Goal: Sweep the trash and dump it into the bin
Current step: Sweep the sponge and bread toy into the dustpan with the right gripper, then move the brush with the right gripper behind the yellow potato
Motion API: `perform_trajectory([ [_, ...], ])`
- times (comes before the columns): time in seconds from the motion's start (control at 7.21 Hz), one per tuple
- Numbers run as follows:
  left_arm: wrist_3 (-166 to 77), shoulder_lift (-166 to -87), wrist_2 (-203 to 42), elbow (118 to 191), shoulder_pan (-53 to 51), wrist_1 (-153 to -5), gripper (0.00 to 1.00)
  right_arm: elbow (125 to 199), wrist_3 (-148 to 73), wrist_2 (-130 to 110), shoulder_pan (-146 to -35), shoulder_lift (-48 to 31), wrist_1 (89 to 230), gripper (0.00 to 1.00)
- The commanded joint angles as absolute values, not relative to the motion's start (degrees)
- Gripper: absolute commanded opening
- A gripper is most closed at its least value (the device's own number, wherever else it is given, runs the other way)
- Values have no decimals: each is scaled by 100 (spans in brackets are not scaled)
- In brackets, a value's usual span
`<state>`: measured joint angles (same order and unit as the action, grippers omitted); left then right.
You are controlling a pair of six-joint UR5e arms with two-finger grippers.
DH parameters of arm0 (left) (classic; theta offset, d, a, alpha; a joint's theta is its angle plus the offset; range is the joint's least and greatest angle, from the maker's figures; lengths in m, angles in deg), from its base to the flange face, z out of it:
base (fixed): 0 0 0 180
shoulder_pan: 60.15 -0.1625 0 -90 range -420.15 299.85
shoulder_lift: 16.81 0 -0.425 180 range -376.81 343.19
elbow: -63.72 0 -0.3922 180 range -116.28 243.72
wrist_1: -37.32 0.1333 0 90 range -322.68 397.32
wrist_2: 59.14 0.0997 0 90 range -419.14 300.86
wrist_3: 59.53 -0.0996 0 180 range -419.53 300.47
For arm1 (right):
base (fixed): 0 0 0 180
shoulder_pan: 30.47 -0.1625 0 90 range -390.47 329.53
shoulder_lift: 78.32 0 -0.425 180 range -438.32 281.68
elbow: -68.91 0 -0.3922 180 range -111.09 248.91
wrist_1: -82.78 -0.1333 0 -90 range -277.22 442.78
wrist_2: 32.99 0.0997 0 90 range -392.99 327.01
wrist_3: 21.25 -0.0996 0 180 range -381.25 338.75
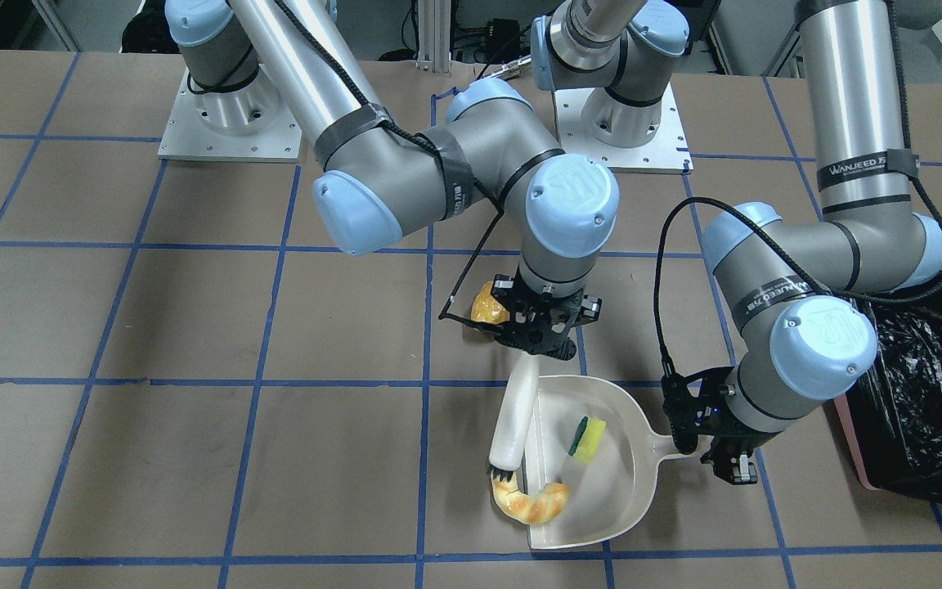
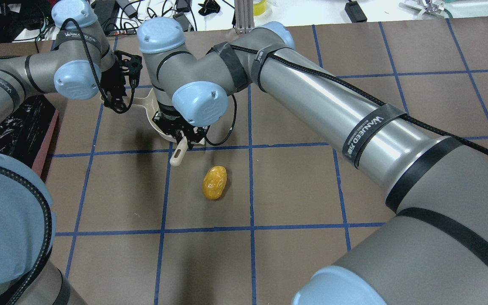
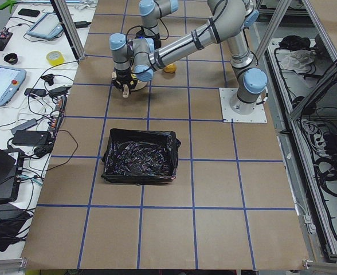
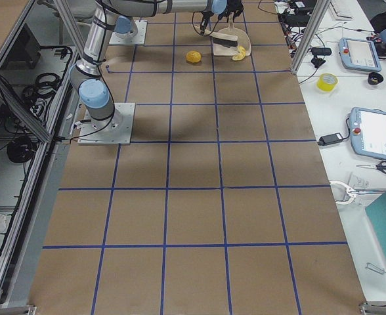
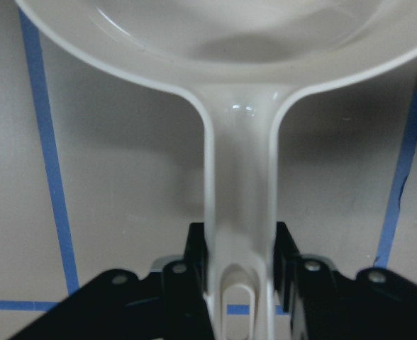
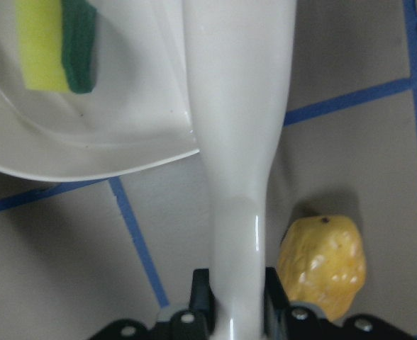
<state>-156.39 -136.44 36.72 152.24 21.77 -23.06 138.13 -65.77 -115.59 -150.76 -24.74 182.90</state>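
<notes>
Lying in the beige dustpan [image 1: 602,491]: only the yellow-and-green sponge [image 1: 588,438], with the croissant [image 1: 530,501] straddling the open lip at 7 o'clock under the bristles of the brush [image 1: 514,413], and the black-lined pink bin [image 1: 912,425] at 3 o'clock in the front-facing view. Left gripper [image 5: 240,255] clenched on the pan's handle, right gripper [image 6: 237,290] clamped on the brush handle, the potato [image 1: 489,305] just beside it at 9 o'clock, apart from the pan. All on a brown-papered table [image 1: 193,327] gridded in blue tape, with tablets [image 4: 377,134] on a side desk.

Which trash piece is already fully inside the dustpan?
The yellow-and-green sponge: it lies on the dustpan floor. The croissant is only at the lip, and the potato lies outside it.
</notes>
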Motion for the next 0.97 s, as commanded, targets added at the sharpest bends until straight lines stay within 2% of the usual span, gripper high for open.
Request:
perform_trajectory([
  [0.0, -15639, -13626, 3675, 15231, 2176, -2306, 0, 14140, -5206, -11929, -14606, -2471, 18349, 0],
  [0.42, -15639, -13617, 3675, 15240, 2176, -2306, 0, 14327, -4632, -12402, -14543, -2716, 18798, 0],
  [0.83, -15639, -13617, 3675, 15240, 2176, -2306, 0, 14161, -4726, -12360, -14526, -3023, 18877, 0],
])
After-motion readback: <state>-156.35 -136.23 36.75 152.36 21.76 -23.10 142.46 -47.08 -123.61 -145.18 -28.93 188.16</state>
